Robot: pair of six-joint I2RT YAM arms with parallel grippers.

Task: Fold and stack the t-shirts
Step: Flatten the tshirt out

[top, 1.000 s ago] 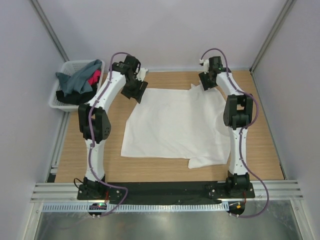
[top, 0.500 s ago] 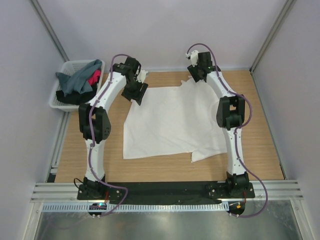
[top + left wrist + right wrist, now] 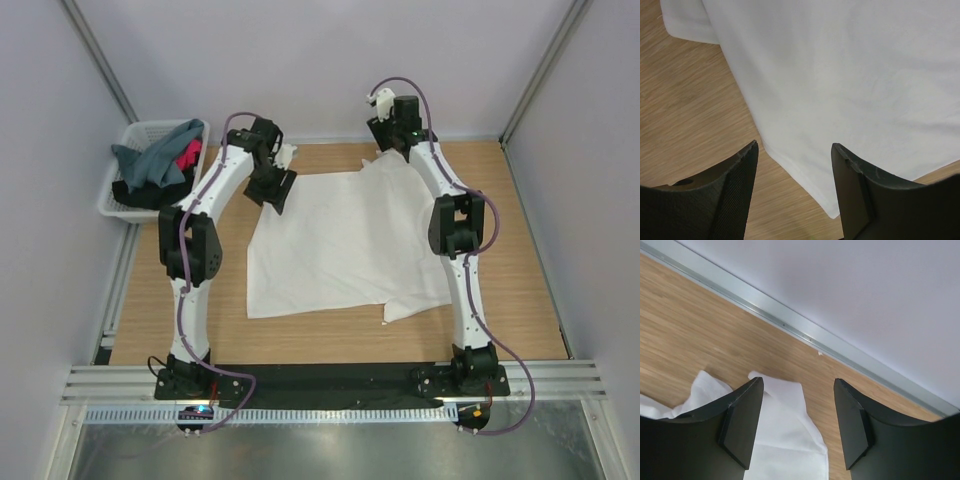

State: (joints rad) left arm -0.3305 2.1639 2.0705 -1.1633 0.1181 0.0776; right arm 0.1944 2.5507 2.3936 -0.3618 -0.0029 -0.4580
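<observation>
Flattening white t-shirt (image 3: 340, 240), holding left gripper (image 3: 795, 147) at 11, right gripper (image 3: 798, 382) at 1 o'clock open, empty; needing edge grasps next.

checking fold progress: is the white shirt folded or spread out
Mostly spread: the white t-shirt lies flat and wide across the table, only its right-side corners rumpled.

A light wood-grain desk (image 3: 520, 270) fills the middle, enclosed by plain pale lilac-grey walls (image 3: 330, 60) from 9 through 12 to 3 o'clock. Slanted aluminium posts (image 3: 545, 70) rise at 11 and 1 o'clock. A metal rail (image 3: 790, 324) lines the desk's far edge. Grooved aluminium bars (image 3: 570, 380) and dull sheet metal (image 3: 330, 450) lie at 6 o'clock. The light is soft and even.
</observation>
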